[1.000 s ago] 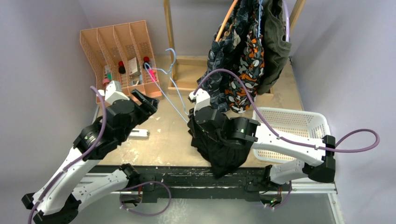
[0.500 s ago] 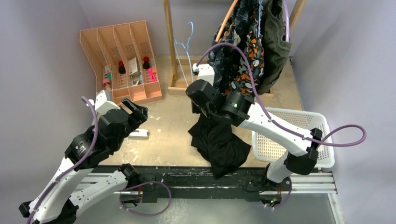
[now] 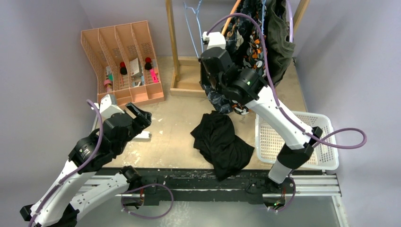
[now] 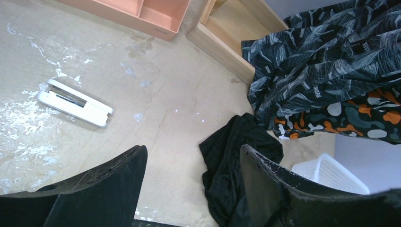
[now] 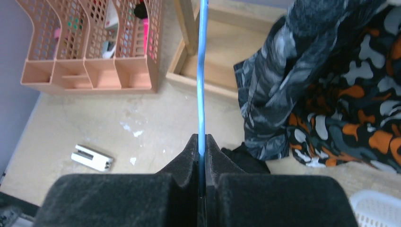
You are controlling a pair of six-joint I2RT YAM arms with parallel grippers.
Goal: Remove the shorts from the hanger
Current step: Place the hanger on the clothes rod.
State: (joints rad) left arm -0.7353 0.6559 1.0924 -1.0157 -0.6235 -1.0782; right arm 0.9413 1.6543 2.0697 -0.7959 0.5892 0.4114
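right fingers (image 5: 182, 163) tight on hanger (image 5: 203, 71)

Two arms, left arm (image 3: 94, 146) and right arm (image 3: 279, 120), in white shells with round black joints. Purple cable (image 3: 350, 139) looping along each. Small green light (image 3: 248, 82) on a black joint of the right arm. Black base blocks (image 3: 132, 174) at the near ends. Left gripper (image 4: 191, 156) with broad, curved black fingers (image 4: 108, 189); right gripper (image 5: 202, 138) with matte black, foam-like pads (image 5: 179, 189).
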